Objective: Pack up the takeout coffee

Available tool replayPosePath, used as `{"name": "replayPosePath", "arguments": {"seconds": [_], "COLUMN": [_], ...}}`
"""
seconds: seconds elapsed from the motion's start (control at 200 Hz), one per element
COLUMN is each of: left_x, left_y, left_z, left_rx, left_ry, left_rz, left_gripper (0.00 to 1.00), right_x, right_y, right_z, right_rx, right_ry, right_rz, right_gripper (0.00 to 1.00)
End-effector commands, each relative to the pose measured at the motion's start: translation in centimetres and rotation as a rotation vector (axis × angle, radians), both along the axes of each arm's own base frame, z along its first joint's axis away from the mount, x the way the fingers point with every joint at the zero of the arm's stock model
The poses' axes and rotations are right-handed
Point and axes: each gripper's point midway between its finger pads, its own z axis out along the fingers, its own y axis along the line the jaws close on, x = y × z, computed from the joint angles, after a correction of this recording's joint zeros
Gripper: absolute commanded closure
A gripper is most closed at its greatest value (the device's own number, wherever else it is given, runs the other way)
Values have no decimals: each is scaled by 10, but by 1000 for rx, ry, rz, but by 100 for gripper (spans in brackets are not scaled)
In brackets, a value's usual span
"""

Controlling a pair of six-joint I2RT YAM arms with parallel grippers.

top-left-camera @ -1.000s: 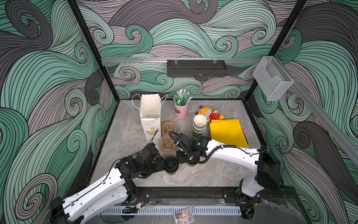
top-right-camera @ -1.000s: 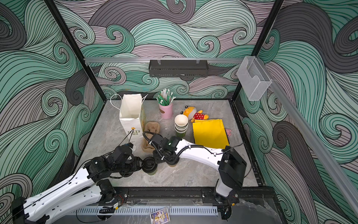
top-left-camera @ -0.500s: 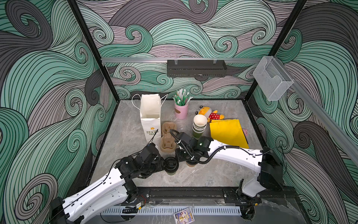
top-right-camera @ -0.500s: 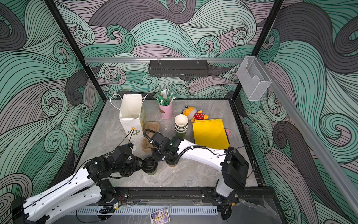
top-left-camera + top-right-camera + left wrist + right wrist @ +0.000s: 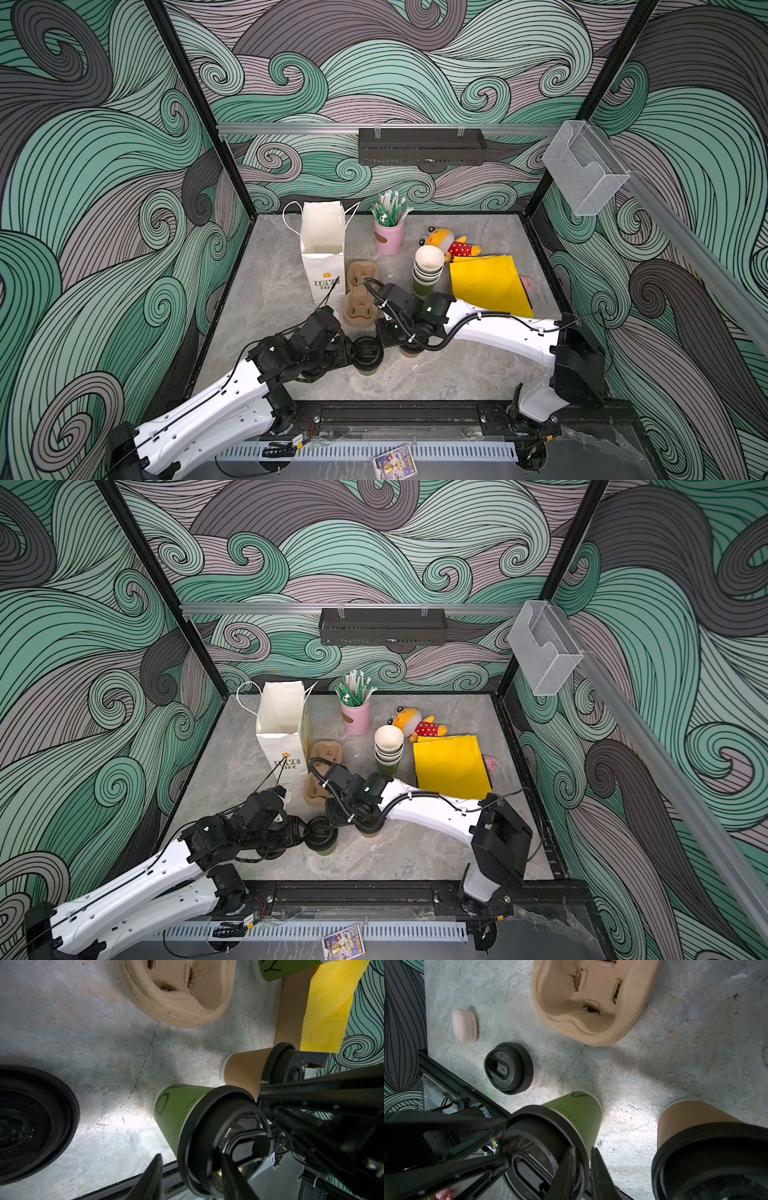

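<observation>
—Standing where, the two coffees?
—Upright at the front of the grey table (image 5: 266, 299), close side by side with their bases apart. The green cup (image 5: 368, 370) is on the left and the brown cup (image 5: 243, 1070) on the right, half hidden under the right arm in both top views. Both are capped.
—And the arms?
—Both meet at the green cup's black lid (image 5: 199, 1126). The left gripper (image 5: 506, 1142) straddles its edge, one finger outside the rim and one over the top, jaws apart. Whether they press on it cannot be told. The right gripper (image 5: 582, 1149) has its fingers nearly together, with the opposite rim pinched between them.
—Anything else in frame?
—A loose lid (image 5: 508, 1068) and a small pink case (image 5: 465, 1025) lie on the left arm's side of the green cup. Just behind the cups lies the pulp cup carrier (image 5: 359, 295), and beside it a white paper bag (image 5: 322, 249) stands open. Further right are a stack of lidless cups (image 5: 428, 266) and a yellow sheet (image 5: 486, 286). At the back stand a pink holder of straws (image 5: 388, 237) and a plush toy (image 5: 449, 245).
</observation>
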Motion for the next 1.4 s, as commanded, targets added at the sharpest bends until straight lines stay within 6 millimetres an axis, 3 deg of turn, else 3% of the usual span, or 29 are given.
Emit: {"name": "replayPosePath", "arguments": {"seconds": [0.0, 0.715, 0.785, 0.87, 0.99, 1.096, 1.276, 1.396], "left_x": [-7, -12, -12, -11, -10, -9, -7, -6], "left_y": [10, 14, 13, 12, 9, 8, 6, 6], "left_z": [-16, -21, -21, -18, -13, -11, -9, -5], "left_rx": [62, 64, 63, 57, 31, 22, 15, 6], "left_ry": [39, 61, 60, 55, 39, 26, 17, 2], "left_rz": [-10, -4, -7, -6, -10, -14, -18, -17], "left_gripper": [55, 57, 57, 57, 56, 55, 54, 48], "right_x": [-9, -30, -27, -15, 1, -1, -27, -31], "right_y": [-6, -48, -45, -33, -24, -17, -2, -1], "right_z": [-16, -55, -47, -21, 27, 48, 31, 18], "right_rx": [-44, -261, -247, -168, -47, 58, 103, 79], "right_ry": [60, 151, 129, 48, -130, -173, -48, -10], "right_rz": [-1, 37, 42, 43, 57, 83, 181, 189], "right_gripper": [82, 83, 83, 80, 65, 57, 46, 42]}}
